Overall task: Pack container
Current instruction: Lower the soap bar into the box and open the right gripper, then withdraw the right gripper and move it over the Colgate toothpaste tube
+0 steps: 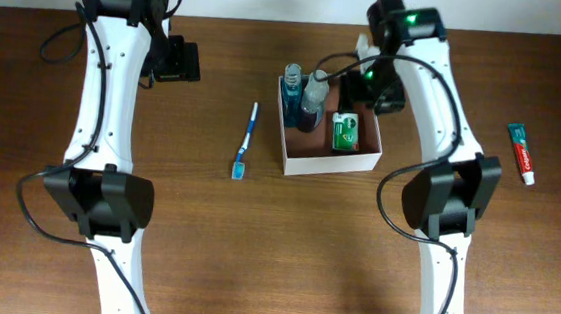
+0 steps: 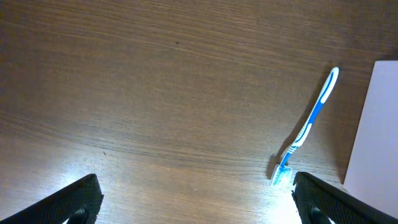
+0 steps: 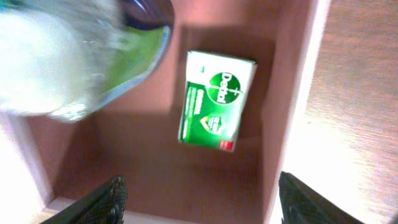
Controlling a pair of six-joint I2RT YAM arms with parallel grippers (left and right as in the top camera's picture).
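The container (image 1: 360, 162) is a square box with white walls and a pinkish-brown inside, at the table's middle. In it stand a blue bottle (image 1: 291, 88) and a clear-topped bottle with a dark lower part (image 1: 312, 104); a green packet (image 1: 344, 132) lies flat. My right gripper (image 1: 362, 83) hovers over the box's back right corner, open and empty; its wrist view shows the green packet (image 3: 217, 99), the blurred bottle (image 3: 74, 56) and the box floor (image 3: 155, 174) between the fingers (image 3: 202, 202). My left gripper (image 1: 180, 62) is open and empty above bare wood (image 2: 196, 205), left of the box.
A blue and white toothbrush (image 1: 246, 142) lies left of the box, seen also in the left wrist view (image 2: 311, 121) next to the box's white wall (image 2: 376, 137). A toothpaste tube (image 1: 523, 153) lies at the far right. Both arms reach in from the front.
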